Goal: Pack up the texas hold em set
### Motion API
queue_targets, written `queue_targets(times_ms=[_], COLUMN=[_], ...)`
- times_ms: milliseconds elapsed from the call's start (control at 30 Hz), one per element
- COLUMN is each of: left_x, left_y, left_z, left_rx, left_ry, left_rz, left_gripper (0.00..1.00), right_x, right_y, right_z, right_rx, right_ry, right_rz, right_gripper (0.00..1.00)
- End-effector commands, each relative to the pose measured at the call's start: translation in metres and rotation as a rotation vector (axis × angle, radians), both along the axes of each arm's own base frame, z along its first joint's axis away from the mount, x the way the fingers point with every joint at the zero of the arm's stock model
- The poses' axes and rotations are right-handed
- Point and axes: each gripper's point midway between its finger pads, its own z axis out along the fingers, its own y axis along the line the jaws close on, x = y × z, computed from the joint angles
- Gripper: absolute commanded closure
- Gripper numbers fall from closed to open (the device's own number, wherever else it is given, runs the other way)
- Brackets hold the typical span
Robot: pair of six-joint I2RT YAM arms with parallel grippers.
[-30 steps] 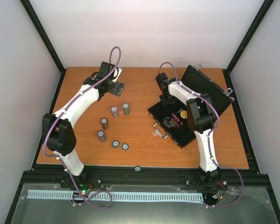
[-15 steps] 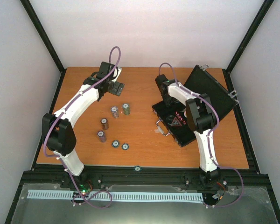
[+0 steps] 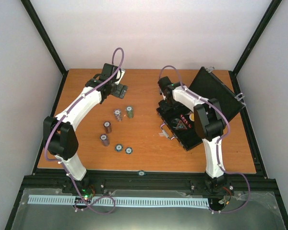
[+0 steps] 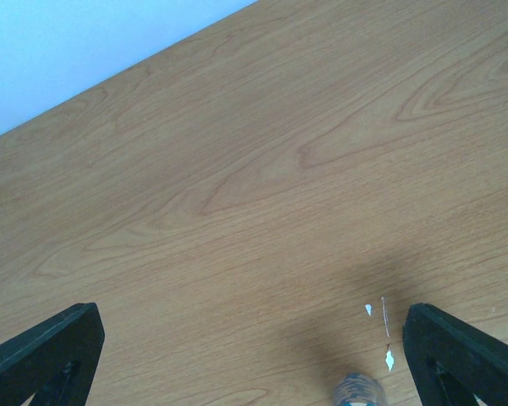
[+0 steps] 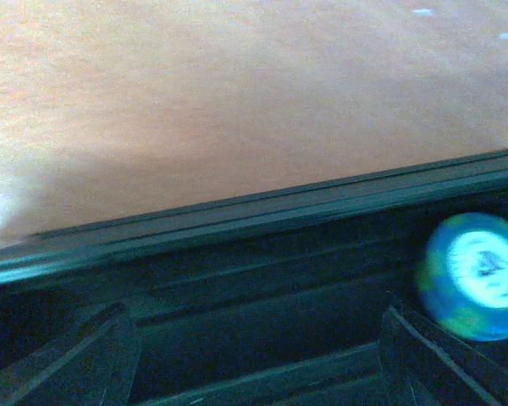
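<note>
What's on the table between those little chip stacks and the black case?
Nothing. In the top view, only bare table runs from the nearest chip stack to the case.

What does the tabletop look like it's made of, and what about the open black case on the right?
Table: wood or a wood-look laminate with a matte finish. Flowing grain lines show, but it cannot be told whether they are real or printed.
Case: a black shell with a low sheen, material unclear. Its handle looks like pale, silvery metal.
</note>
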Motion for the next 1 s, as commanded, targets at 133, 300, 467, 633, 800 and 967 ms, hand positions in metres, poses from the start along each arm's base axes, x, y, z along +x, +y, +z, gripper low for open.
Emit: queue_targets(times_ms=[133, 300, 467, 633, 800, 967], left_x=[0.008, 0.006, 0.006, 0.006, 0.007, 0.004], left_y=[0.004, 0.006, 0.009, 0.005, -0.001, -0.023], left_z=[0.017, 0.019, 0.02, 0.021, 0.017, 0.013], left_rx=[-0.029, -0.03, -0.029, -0.075, -0.165, -0.312], left_ry=[-0.033, -0.036, -0.043, -0.034, 0.002, 0.06], left_rz=[0.033, 0.035, 0.05, 0.052, 0.051, 0.003], left_gripper=[0.0, 0.0, 0.0, 0.0, 0.0, 0.0], right_x=[-0.031, -0.032, -0.047, -0.073, -0.073, -0.051], right_y=[0.046, 0.044, 0.075, 0.108, 0.104, 0.087], right_z=[0.014, 0.002, 0.0, 0.006, 0.021, 0.065], right_rx=[0.171, 0.144, 0.298, 0.36, 0.353, 0.297], right_ry=[0.053, 0.075, 0.132, 0.16, 0.113, -0.056], right_rz=[0.074, 0.081, 0.129, 0.207, 0.185, 0.148], right_gripper=[0.27, 0.27, 0.28, 0.28, 0.28, 0.22])
